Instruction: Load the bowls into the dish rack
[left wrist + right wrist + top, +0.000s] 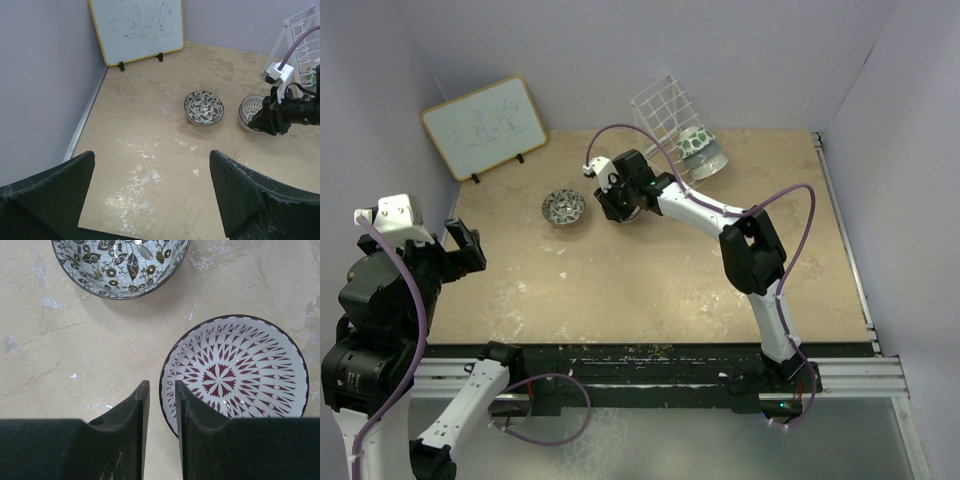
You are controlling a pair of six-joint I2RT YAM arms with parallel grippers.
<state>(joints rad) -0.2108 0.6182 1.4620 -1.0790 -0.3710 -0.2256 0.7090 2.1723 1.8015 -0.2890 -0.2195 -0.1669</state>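
- Fingers (135, 430) of the right gripper (162, 386) are nearly together and straddle the rim of the lattice bowl (235, 375), one inside and one outside. Can't tell if the pads are biting yet.
- Lattice bowl looks to be down on the table (650, 280), just beside the dark speckled bowl (563, 207) and short of the dish rack (665, 105) at the back.
- My read: the step in hand is the rim pinch. I'd close fully, confirm grip, then lift straight up before swinging, so it doesn't clip the speckled bowl.
- Left gripper (152, 157) is wide open, empty, well apart on the left.
- Whiteboard (485, 125) is back left, out of play.
- Hard to read: the rack holds a green-white bowl (698, 143) with something pale under it. Bowl count and free slots are unclear.
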